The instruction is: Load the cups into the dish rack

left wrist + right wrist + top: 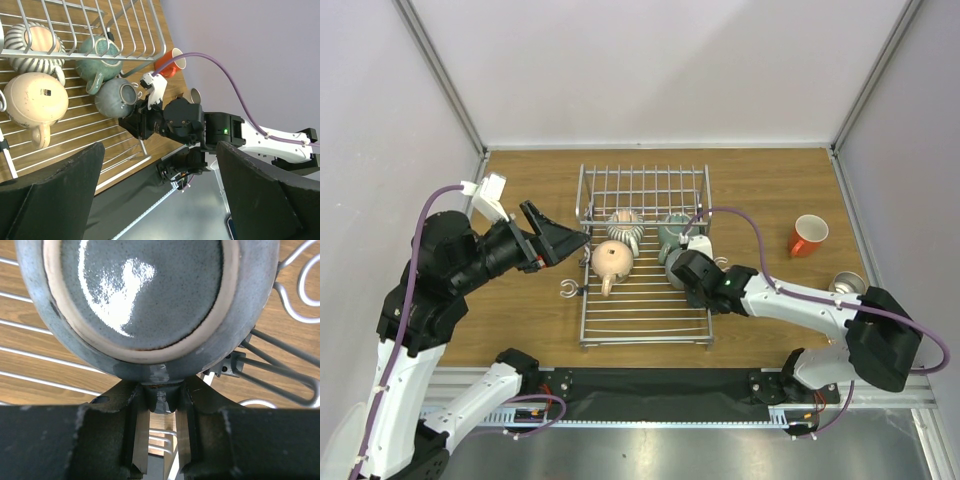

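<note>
**Writing:** one small dark mark on the base of the beige cup point(35, 100), too small to read.

**Cups, six:**
- Four on the dish rack point(640, 320): ribbed silver cup point(625, 228), beige cup, teal cup point(673, 230), grey-green cup point(150, 290).
- Two on the table point(770, 180), to the right of the rack: red cup point(809, 235), metal cup point(847, 285).

**Dish rack:** one.

**Right claw** point(161, 400): nearly closed, pinching the grey-green cup's handle over the rack's slats.

**Left claw** point(563, 243): spread wide and holding nothing, at the rack's left edge.
</note>
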Action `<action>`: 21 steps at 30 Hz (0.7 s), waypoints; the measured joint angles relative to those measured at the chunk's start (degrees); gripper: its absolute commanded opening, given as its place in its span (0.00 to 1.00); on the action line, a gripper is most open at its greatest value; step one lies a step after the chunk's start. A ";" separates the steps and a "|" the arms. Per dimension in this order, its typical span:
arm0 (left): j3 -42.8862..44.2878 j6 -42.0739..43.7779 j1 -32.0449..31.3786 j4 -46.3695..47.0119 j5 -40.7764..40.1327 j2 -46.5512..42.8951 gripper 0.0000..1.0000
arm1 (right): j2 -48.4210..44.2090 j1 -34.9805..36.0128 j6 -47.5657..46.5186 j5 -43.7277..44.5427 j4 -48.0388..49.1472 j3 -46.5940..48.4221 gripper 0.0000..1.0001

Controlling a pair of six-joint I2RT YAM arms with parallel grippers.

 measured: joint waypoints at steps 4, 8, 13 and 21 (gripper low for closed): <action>0.02 0.00 0.00 0.00 0.00 -0.02 1.00 | 1.16 -0.31 -0.81 0.13 0.33 0.57 0.06; 0.00 -0.02 0.00 0.00 0.02 -0.20 1.00 | 1.68 -0.35 -1.22 0.02 0.13 1.05 0.18; 0.02 0.00 0.00 0.00 0.15 -0.28 1.00 | 1.73 -0.42 -1.22 -0.13 -0.28 1.57 0.55; 0.02 0.00 0.00 0.07 1.22 0.09 1.00 | 0.74 0.11 -0.59 0.02 -1.31 3.87 0.70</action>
